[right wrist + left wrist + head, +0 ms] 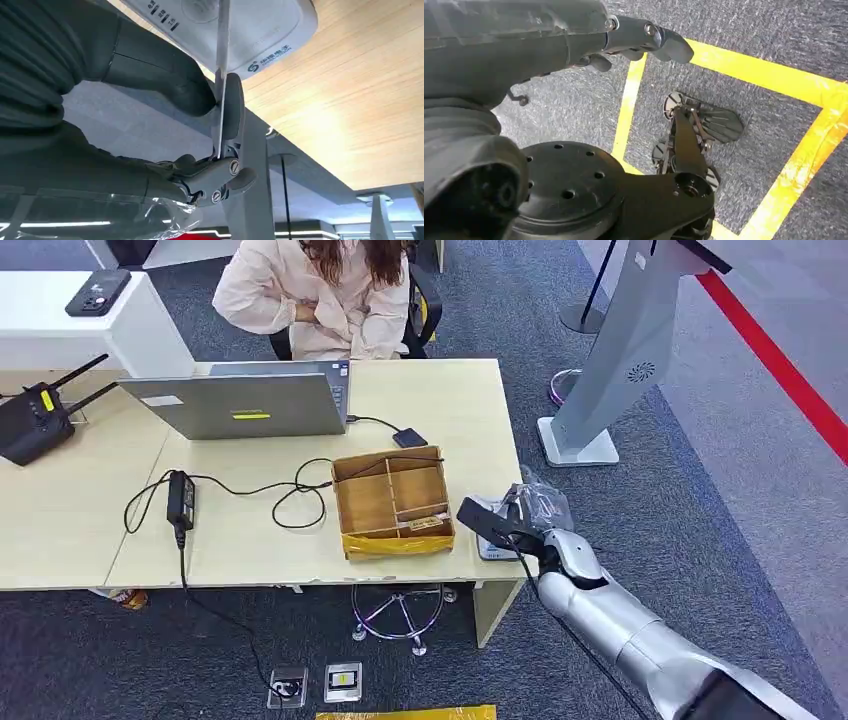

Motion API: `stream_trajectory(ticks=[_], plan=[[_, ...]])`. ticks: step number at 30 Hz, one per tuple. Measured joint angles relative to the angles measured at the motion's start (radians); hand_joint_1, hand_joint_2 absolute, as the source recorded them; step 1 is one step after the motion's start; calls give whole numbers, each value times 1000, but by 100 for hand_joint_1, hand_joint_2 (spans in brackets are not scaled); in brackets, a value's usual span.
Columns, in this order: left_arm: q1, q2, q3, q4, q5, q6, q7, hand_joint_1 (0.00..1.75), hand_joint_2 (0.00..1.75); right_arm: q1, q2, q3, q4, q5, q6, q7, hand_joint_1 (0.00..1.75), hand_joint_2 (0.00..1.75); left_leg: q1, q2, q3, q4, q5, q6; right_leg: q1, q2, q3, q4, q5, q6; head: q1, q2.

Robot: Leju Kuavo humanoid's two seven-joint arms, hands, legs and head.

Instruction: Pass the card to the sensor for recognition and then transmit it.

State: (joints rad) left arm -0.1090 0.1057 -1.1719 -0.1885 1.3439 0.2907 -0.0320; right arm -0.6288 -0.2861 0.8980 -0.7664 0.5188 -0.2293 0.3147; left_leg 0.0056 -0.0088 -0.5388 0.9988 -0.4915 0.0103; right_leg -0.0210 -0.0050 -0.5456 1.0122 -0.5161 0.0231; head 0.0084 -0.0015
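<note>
My right hand (pixel 541 540) hovers at the table's front right corner and pinches a pale card (pixel 484 519) between thumb and fingers. The card juts out from the fingers, just over a white sensor pad (pixel 494 551) lying at the table edge. In the right wrist view the card (pixel 221 105) is edge-on, a thin pale line clamped by the fingers (pixel 233 107), with the white sensor (pixel 260 25) right behind it. Whether card and sensor touch I cannot tell. My left hand (pixel 634 37) hangs over the floor, fingers stretched out, holding nothing.
A wooden divided box (pixel 392 502) sits left of the sensor. Further back are a laptop (pixel 245 400), a power brick with cables (pixel 180 495) and a router (pixel 35 420). A person (pixel 325 295) sits behind the table (pixel 60 530). A grey kiosk stand (pixel 610 370) rises at the right.
</note>
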Motion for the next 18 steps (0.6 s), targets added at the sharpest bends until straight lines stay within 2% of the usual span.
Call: stream_trajectory(ticks=[10,15,18], plan=[[0,0,2,0,3,4,3,0,0,-16,10,-2,24,16,-4,-22,175,175,0,0,0,0,0,0,0,0,0,0,0,0,0,0],[0,0,2,0,-5,-6,-7,0,0,-72,35,6,8,60,0,-24,175,175,0,0,0,0,0,0,0,0,0,0,0,0,0,0],[0,0,2,0,-9,-18,-19,0,0,-115,56,13,-39,88,29,-18,175,175,0,0,0,0,1,-1,0,0,0,1,1,-1,0,0]])
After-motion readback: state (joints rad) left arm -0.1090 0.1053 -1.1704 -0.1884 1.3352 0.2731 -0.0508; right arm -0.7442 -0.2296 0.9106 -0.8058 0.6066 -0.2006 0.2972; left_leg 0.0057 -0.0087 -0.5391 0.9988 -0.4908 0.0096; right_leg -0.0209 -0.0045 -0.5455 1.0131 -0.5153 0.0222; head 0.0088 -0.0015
